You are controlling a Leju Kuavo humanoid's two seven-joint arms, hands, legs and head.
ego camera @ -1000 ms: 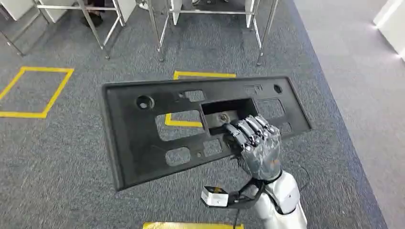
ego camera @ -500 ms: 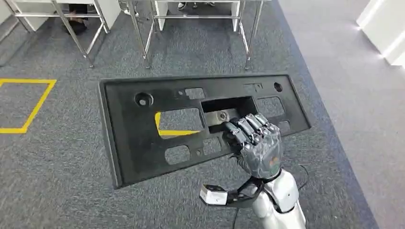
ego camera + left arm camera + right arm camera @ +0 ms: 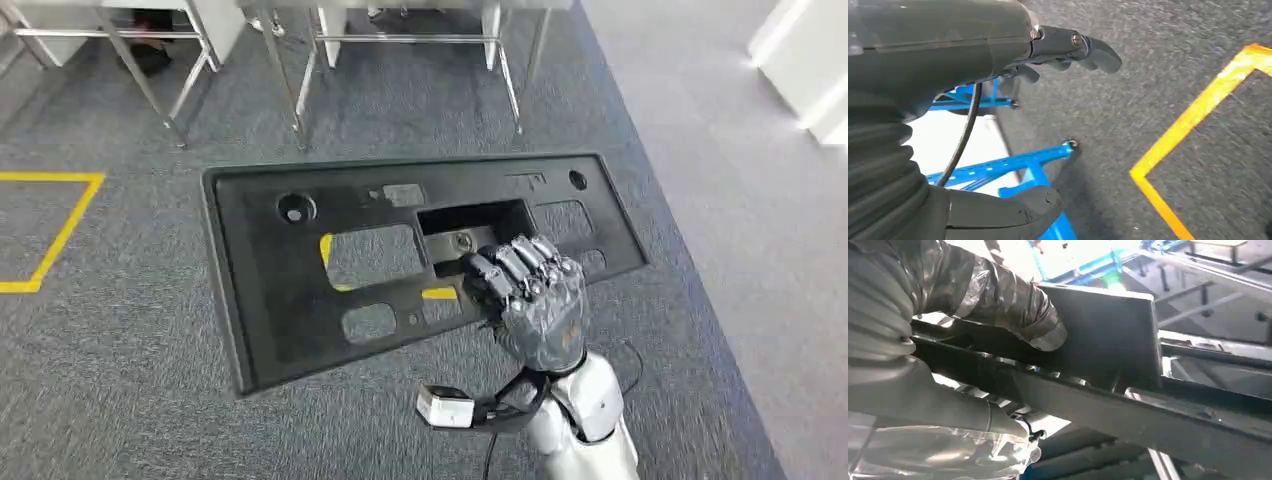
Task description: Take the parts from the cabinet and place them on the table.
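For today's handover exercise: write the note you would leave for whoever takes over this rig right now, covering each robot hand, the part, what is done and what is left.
Right robot hand: grips the black plastic panel at its rectangular cut-out, carried flat above the grey carpet.
Left robot hand: holds nothing, fingers apart, over the carpet near yellow floor tape.
Done: panel is out of the cabinet.
Left: set it on the table; metal table legs stand ahead.

A long black plastic panel (image 3: 290,290) hangs above the grey carpet, roughly level, its left end dipping nearer. It has a raised rim, several rectangular cut-outs, round holes near both far corners and a deep rectangular recess right of centre, where the right hand (image 3: 530,300) grips it.
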